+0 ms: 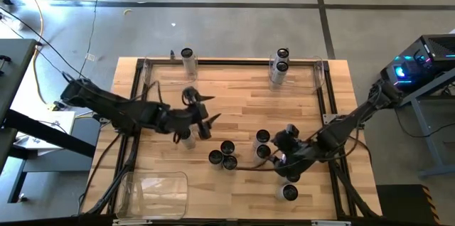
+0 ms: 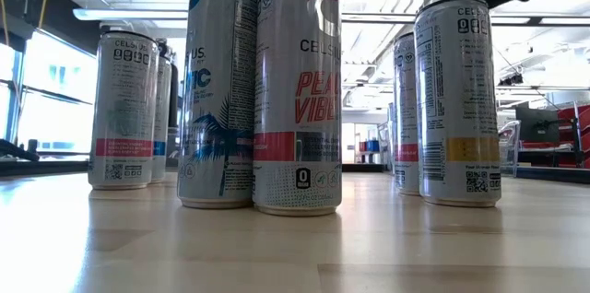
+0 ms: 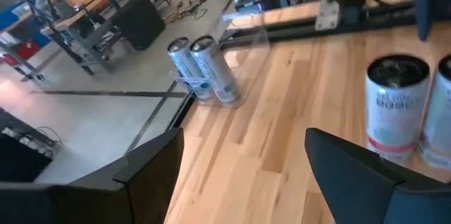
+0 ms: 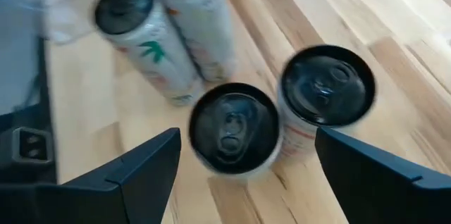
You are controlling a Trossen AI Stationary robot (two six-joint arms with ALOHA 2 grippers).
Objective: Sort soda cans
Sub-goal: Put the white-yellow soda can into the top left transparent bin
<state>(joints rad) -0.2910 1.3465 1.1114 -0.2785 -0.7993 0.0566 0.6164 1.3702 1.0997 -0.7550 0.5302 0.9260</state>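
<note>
Several soda cans stand upright on the wooden table (image 1: 234, 105): a cluster of three (image 1: 225, 155), a pair (image 1: 262, 143) and two cans near the front. My right gripper (image 1: 279, 149) (image 4: 246, 134) hovers open above and beside the pair (image 4: 232, 129), tilted down, touching nothing. My left gripper (image 1: 212, 109) (image 3: 243, 145) is open in mid-table, pointing toward the right side with nothing between its fingers. One can (image 1: 186, 138) stands under the left arm. In the low view the cans (image 2: 297, 86) stand close up.
Two cans (image 1: 281, 62) (image 3: 201, 69) stand in a clear bin (image 1: 309, 73) at the far right. One can (image 1: 187, 55) stands at the far left by another clear bin (image 1: 153, 73). A third clear bin (image 1: 153, 190) lies at the near left. Black rails frame the table.
</note>
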